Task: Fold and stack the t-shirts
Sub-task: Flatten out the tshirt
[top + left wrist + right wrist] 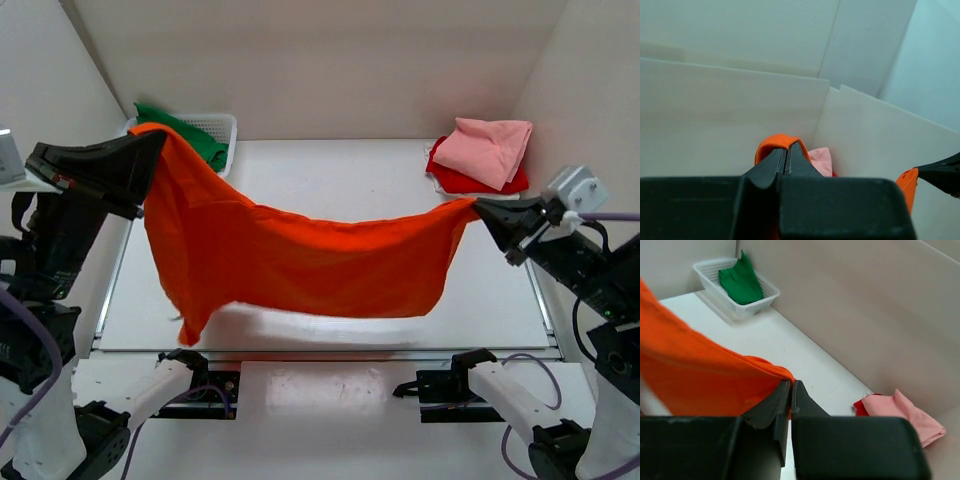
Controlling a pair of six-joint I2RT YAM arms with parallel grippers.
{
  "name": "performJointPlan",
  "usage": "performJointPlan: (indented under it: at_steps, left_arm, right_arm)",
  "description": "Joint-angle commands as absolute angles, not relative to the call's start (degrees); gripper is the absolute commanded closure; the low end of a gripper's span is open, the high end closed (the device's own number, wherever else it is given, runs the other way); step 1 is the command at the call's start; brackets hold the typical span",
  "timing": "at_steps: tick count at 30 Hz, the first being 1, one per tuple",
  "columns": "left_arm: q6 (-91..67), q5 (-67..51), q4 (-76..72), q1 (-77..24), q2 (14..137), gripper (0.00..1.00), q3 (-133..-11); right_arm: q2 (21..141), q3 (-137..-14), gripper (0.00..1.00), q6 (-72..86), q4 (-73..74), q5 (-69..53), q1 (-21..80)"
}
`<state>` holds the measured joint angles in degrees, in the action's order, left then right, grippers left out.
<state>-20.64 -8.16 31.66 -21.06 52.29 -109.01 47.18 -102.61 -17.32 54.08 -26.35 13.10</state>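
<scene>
The orange t-shirt (290, 255) hangs stretched in the air above the table between both grippers. My left gripper (155, 140) is shut on its upper left corner (772, 143), held high at the left. My right gripper (478, 208) is shut on its right corner (782, 374), lower down. The shirt's bottom edge hangs well above the table. The green t-shirt (195, 135) lies in the white mesh basket (222, 124) at the back left. The pale pink t-shirt (492, 148) lies folded on top of the red t-shirt (455, 178) at the back right.
White walls close in the table (340, 170) at the back and on both sides. The basket also shows in the right wrist view (715, 295), against the back wall. The pink and red stack sits close to the right wall (900, 410).
</scene>
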Motion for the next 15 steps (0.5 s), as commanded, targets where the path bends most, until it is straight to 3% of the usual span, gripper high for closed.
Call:
performJointPlan:
  at_steps: [1,5,9,15]
  left_arm:
    - [-18.11,-6.14,32.00,-20.57,58.09,1.00,-107.15]
    - [-18.54,-11.75,26.29,-14.51,59.94,1.00,-98.02]
    - [-17.33,-14.68,20.84,-10.99,64.49,1.00,-89.66]
    - [-11.62,-14.24,18.99,-9.59,77.23,1.00,-91.65]
  right_arm:
    - [54.38,-102.40,1.00,-19.94,49.49,-26.54,12.31]
    - [59.23,-97.84,0.99,-20.48,44.50,-31.88,7.23]
    - [63.88,-89.41,0.99,-17.42,32.91,-46.73,-8.23]
    - [74.94,-88.75,1.00,-19.07,25.41,-42.98,-5.19]
